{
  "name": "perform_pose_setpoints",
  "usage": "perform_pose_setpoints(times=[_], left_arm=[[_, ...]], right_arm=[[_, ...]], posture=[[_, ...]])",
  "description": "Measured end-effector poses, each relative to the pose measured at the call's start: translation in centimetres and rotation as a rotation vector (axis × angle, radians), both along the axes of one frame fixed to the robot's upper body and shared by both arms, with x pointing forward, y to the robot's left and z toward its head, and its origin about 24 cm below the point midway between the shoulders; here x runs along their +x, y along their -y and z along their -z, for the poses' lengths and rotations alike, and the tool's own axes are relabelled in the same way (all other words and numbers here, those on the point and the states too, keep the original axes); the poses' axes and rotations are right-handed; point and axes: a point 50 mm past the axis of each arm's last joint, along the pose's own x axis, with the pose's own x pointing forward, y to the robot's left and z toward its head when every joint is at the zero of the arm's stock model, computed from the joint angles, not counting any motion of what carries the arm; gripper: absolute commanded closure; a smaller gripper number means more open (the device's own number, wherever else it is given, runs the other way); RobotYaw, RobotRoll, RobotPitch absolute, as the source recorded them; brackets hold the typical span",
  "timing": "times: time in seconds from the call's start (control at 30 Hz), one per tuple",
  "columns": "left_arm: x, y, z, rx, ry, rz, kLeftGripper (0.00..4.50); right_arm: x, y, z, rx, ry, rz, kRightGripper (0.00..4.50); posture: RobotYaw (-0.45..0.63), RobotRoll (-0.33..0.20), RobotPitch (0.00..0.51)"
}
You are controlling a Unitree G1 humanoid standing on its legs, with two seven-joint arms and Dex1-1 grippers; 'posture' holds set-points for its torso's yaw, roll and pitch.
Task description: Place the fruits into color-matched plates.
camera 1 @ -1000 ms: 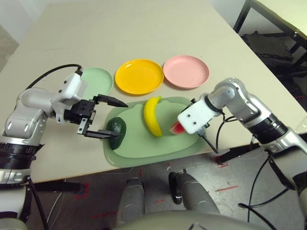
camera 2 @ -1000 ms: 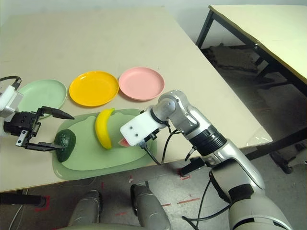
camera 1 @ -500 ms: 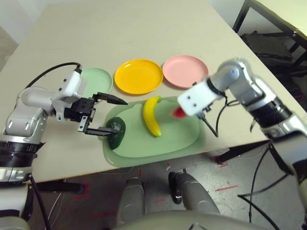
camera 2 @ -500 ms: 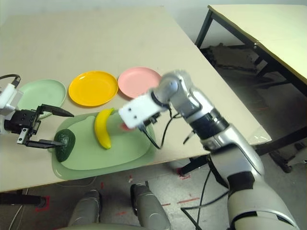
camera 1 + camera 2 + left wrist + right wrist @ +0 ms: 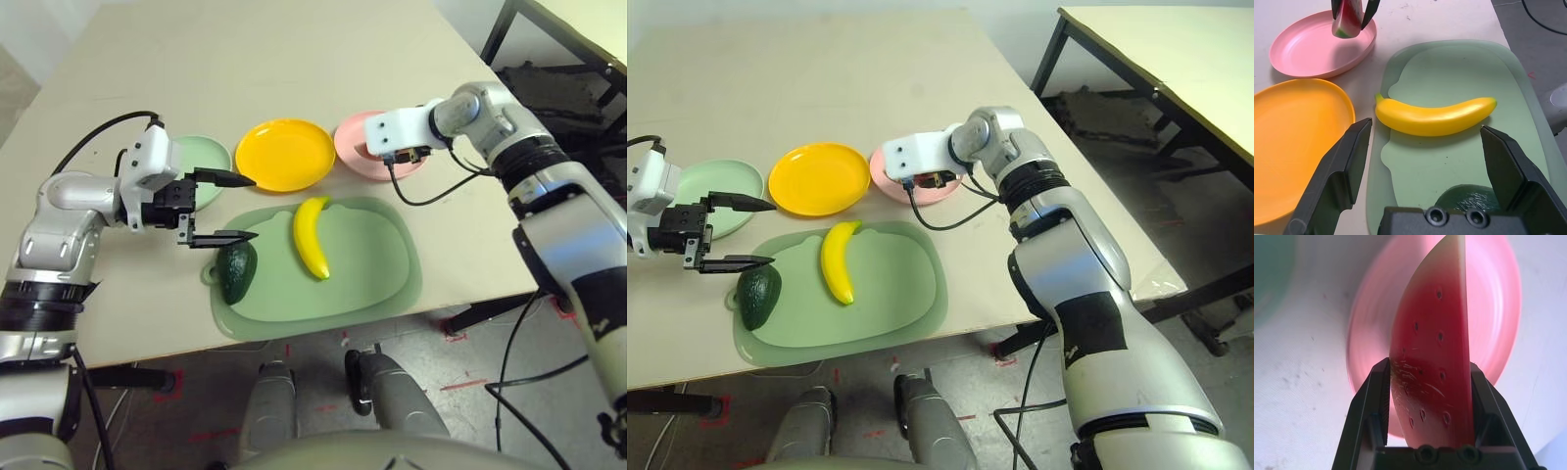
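Tabletop work stands unfinished: right gripper [image 5: 1427,431] clamps watermelon wedge [image 5: 1435,357] over pink plate [image 5: 1312,49]; left gripper [image 5: 223,208] spread; banana [image 5: 312,237], avocado [image 5: 236,271] wait.

Watermelon wedge [image 5: 1432,357] is showing red flesh with dark seed dimples, pale cream edge, green rind visible in the left wrist view. Black fingers [image 5: 1374,401] of the right gripper [image 5: 1427,416] are flanking it. Pink plate [image 5: 1312,49] is sitting at 1 o'clock on the beige table [image 5: 294,59], bright yellow plate [image 5: 284,154] at 12, pale mint plate [image 5: 720,186] at 10. Banana [image 5: 312,237] is showing yellow with a greenish tip. Avocado [image 5: 236,271] is showing dark green, mottled. Cutting mat [image 5: 372,264] is showing translucent pale green. Left gripper [image 5: 223,207] is showing black fingers, white housing.
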Motion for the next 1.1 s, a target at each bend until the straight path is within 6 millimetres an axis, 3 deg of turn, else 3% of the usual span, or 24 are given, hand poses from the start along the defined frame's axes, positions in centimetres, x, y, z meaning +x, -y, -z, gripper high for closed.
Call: perform_pose_setpoints(times=[0.23,0.57,0.7,0.8,0.9,0.97,1.1], left_arm=[[-0.2,-0.1,0.3,0.019,-0.005,-0.006,0.0],[0.0,-0.3,0.0,0.049,0.023,-0.002,0.0],[0.2,-0.6,-0.6,0.099,0.044,0.032,0.0],[0.8,-0.9,-1.6,0.152,0.085,0.069,0.0],[1.1,-1.3,-2.3,0.181,0.101,0.085,0.0],[1.7,-1.0,-2.7,0.207,0.109,0.112,0.0],[2.6,-0.1,-3.6,0.255,0.138,0.162,0.0]], right_arm=[[0.1,-0.7,0.3,-0.001,0.028,-0.023,0.04],[0.0,-0.9,-2.9,0.003,0.081,-0.075,0.04],[-0.8,-0.7,-5.2,0.126,-0.03,-0.122,0.04],[-2.3,0.2,-6.4,0.312,-0.204,-0.16,0.04],[-4.0,1.9,-4.9,0.451,-0.396,-0.129,0.04],[-6.2,3.2,-2.7,0.63,-0.538,-0.05,0.04],[-9.8,3.7,0.8,0.848,-0.692,0.056,0.04]], posture=[[0.02,0.0,0.167],[0.02,0.0,0.168],[0.05,0.0,0.186],[0.06,0.0,0.199],[0.06,0.0,0.202],[0.05,0.0,0.205],[0.03,0.0,0.204]])
